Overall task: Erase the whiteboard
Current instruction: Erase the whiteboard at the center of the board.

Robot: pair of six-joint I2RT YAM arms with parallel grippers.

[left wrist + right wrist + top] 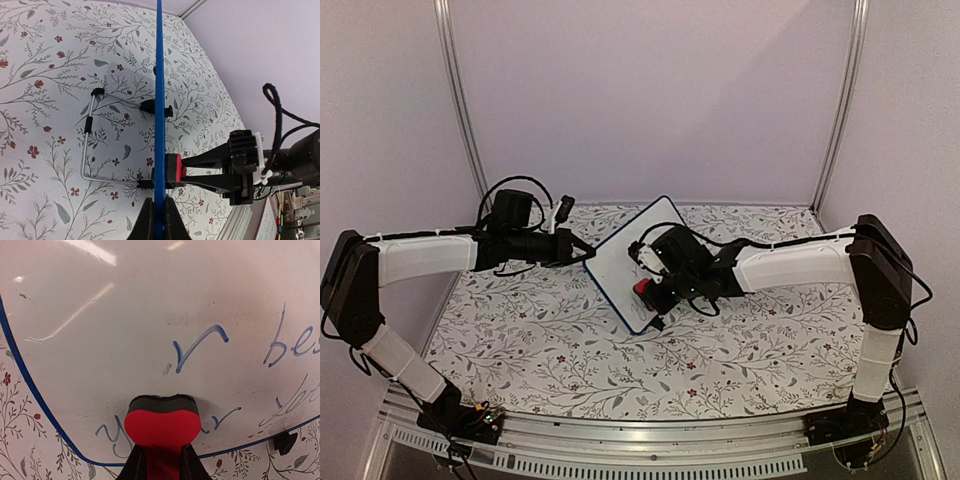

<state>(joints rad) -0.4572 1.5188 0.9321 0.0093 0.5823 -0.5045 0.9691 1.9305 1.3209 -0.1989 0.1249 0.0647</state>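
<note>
- Top view: small rectangular white whiteboard with a thin dark blue frame [618,262] sits at frame centre over the table [540,340], which has a floral-print cover. The board is turned so its corners point up, down, left and right in the frame.
- Left claw [586,254] reaches in from the left and meets the board's left corner. How far it is open cannot be read from here.
- Right claw [647,284] comes in from the right over the board's lower right part and carries a small red block eraser [642,289].
- Left wrist view: the board is edge-on, a blue vertical line through frame centre. The left claw's two fingers at bottom centre are closed on that edge, one on each side.
- A bent silver wire stand with black tips [86,150] lies left of the edge, on the board's back side.
- Right of the edge, the right claw's fingers are clamped on the eraser, whose dark face is against the board.
- Right wrist view: the board's face fills most of the frame. The eraser is pressed to it at lower centre, pinched between both fingers.
- Blue handwriting [200,345] shows at centre, right and along the bottom. The upper left is white with faint smears.
- A black foot [285,442] sits at the frame's lower right.
</note>
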